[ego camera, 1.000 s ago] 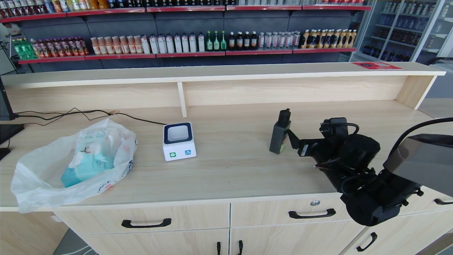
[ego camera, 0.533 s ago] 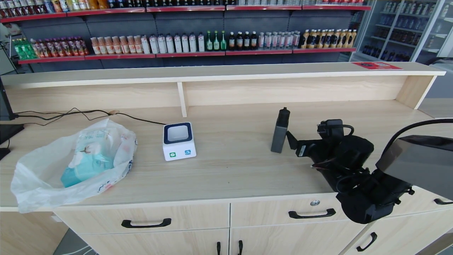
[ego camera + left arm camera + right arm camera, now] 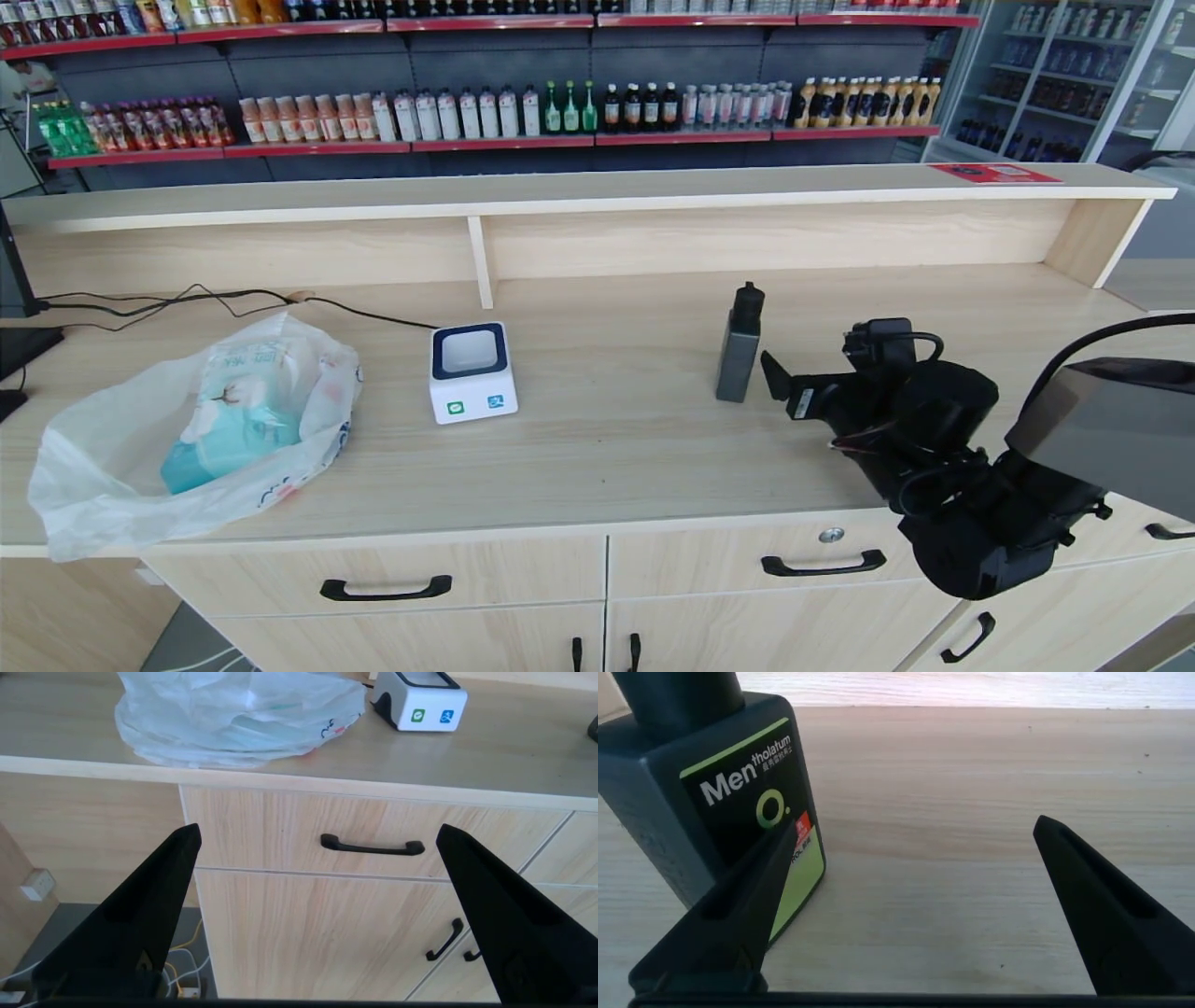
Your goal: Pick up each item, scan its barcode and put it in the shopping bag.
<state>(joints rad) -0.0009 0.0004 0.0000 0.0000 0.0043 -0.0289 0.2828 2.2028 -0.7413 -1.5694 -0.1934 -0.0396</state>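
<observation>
Store shelving (image 3: 560,112) stocked with drinks backs a light wooden desk (image 3: 607,448). On the desk's right side, the right fingers (image 3: 1102,915) are spread wide and grip nothing. The dark grey bottle (image 3: 739,350) stands upright on the desk just left of them (a narrow gap shows in the head view). Further left, at mid-desk, sits the white scanner (image 3: 472,371). At the far left lies the shopping bag (image 3: 140,457) with a teal pack (image 3: 238,415) inside. The left fingers (image 3: 140,915) are also spread and empty, held low before the desk's drawer handle (image 3: 372,846).
</observation>
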